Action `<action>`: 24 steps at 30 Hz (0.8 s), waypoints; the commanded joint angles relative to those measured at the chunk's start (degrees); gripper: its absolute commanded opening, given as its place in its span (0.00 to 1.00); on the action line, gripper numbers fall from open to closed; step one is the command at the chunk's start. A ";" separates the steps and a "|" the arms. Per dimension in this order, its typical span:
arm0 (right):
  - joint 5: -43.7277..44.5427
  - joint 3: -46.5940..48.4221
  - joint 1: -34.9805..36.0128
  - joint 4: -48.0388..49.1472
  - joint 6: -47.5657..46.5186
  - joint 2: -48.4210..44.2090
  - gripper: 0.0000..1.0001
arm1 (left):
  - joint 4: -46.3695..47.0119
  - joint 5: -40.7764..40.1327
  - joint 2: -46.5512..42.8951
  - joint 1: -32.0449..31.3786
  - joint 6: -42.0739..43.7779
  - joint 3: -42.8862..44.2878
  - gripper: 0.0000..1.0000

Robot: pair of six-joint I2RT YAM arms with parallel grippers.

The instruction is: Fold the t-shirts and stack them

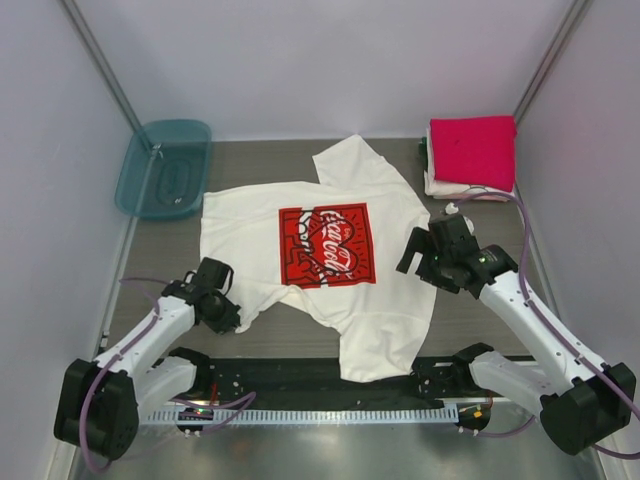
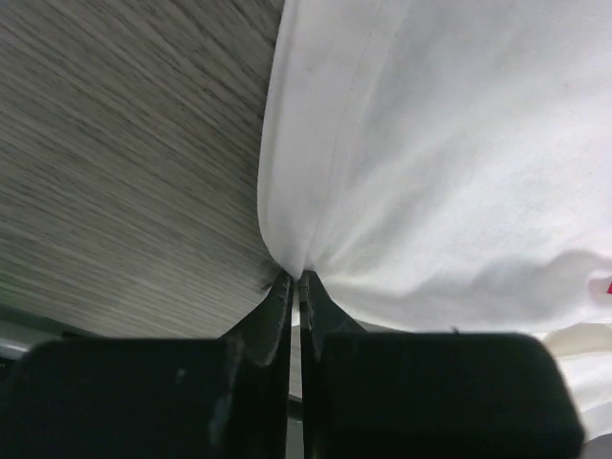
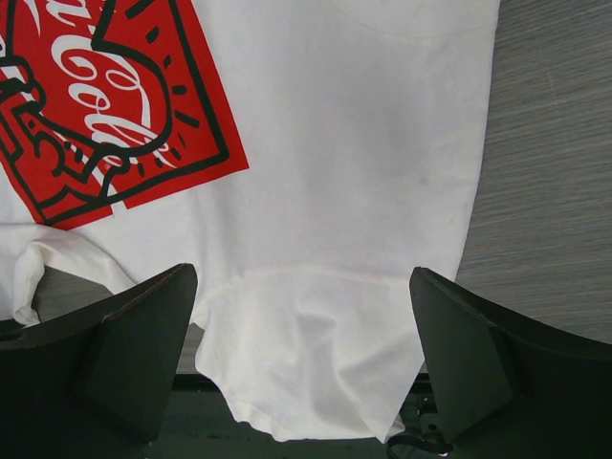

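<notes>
Top external view: the cream-white t-shirt (image 1: 320, 290) lies spread, print up, across the middle of the table (image 1: 480, 320), with its lowest corner over the black strip (image 1: 290, 375) at bottom centre. The left gripper (image 1: 225, 312) meets the shirt's lower-left edge, and the right gripper (image 1: 418, 250) stands over its right edge. Only this view shows the pinkish-red t-shirt (image 1: 473, 150) folded on top of the pale folded t-shirts (image 1: 465, 190) at upper right, and the teal tub (image 1: 165, 170) at upper left, well apart from both arms. The left wrist view alone shows the grip: fingers pressed together, pinching a pucker of the shirt's edge, with bare wood-grain surface to the left. In the right wrist view the fingers are spread wide over the cloth with nothing clamped; whether their tips touch it cannot be told. Bare table runs along the frame's right side.
</notes>
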 commanded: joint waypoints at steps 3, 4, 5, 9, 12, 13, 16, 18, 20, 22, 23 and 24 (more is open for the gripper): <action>1.51 -1.55 0.26 -0.09 2.66 -0.65 1.00 | -3.43 -3.03 -3.45 -0.54 0.92 5.27 0.00; 1.51 -2.34 0.26 -0.18 3.54 -0.74 1.00 | -8.68 -4.81 -4.51 -0.46 1.27 7.92 0.00; 1.34 -2.69 0.26 -0.26 3.89 -0.83 1.00 | -10.90 -6.56 -5.83 -0.11 1.71 10.12 0.00; 0.46 -4.54 0.26 -1.05 5.39 -0.92 1.00 | -17.33 -7.29 -10.93 7.16 7.58 19.70 0.00; -1.11 -6.12 0.88 -1.23 6.97 -0.66 1.00 | -20.59 -5.27 -11.73 13.58 11.46 21.57 0.00; -1.47 -6.82 1.49 -1.32 7.50 -0.39 1.00 | -21.90 -3.87 -11.99 14.74 13.30 21.75 0.00; -1.74 -7.96 5.42 -1.23 10.30 0.22 1.00 | -23.40 -2.80 -12.60 17.03 14.19 20.52 0.00; -1.39 -8.32 8.86 -0.88 13.28 1.01 1.00 | -23.76 -2.63 -13.57 17.38 14.19 18.68 0.00; -0.07 -8.32 15.18 -0.79 15.57 2.06 1.00 | -24.55 -2.98 -14.80 19.13 14.19 18.06 0.00; 0.98 -8.23 21.06 -0.88 18.83 3.64 1.00 | -24.90 -3.15 -15.59 19.58 14.11 17.88 0.01; 1.33 -8.32 22.92 -0.88 19.88 4.00 1.00 | -25.16 -3.41 -15.77 19.76 13.93 17.88 0.02; 1.69 -8.41 24.59 -0.97 20.76 4.35 0.99 | -25.43 -3.85 -15.95 19.76 13.76 17.53 0.02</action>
